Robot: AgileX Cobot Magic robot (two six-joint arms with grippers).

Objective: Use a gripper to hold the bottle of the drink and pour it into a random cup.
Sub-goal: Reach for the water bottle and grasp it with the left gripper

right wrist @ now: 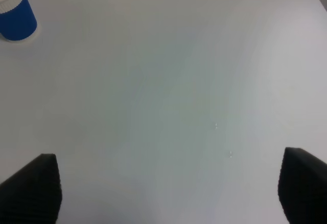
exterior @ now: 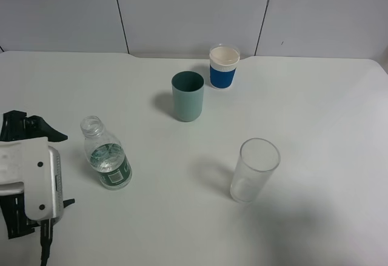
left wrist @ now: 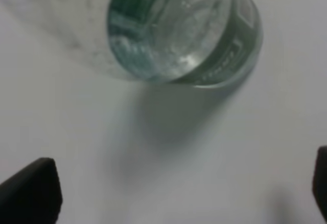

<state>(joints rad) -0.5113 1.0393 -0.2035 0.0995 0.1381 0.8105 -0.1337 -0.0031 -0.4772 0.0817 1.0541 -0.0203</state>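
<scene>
Bottle (exterior: 108, 157) of clear drink, uncapped and upright with a dark green label round its lower body, stands on the white table (exterior: 315, 108) toward the left side of the overhead view, partly filled. Just beside it, on the side nearer the table's left edge, the left gripper (exterior: 60, 170) sits low with its fingers spread wide and nothing between them. Its wrist camera shows the bottle close ahead of the two dark fingertips (left wrist: 30, 191), blurred, and apart from both. Farther back, near the middle of the table, stands the plain teal-green cup (exterior: 188, 96), upright and well apart from the bottle. A white-and-blue cup (exterior: 224, 67) stands just beyond it, near the grey panelled wall (exterior: 194, 11). A clear glass tumbler (exterior: 254, 169) stands alone on the right half of the table, closer to the front. The right gripper (right wrist: 166, 185) is out of the overhead frame. Its own camera shows its fingers set wide apart above bare tabletop, holding nothing, with the white-and-blue cup at the picture's far corner.
</scene>
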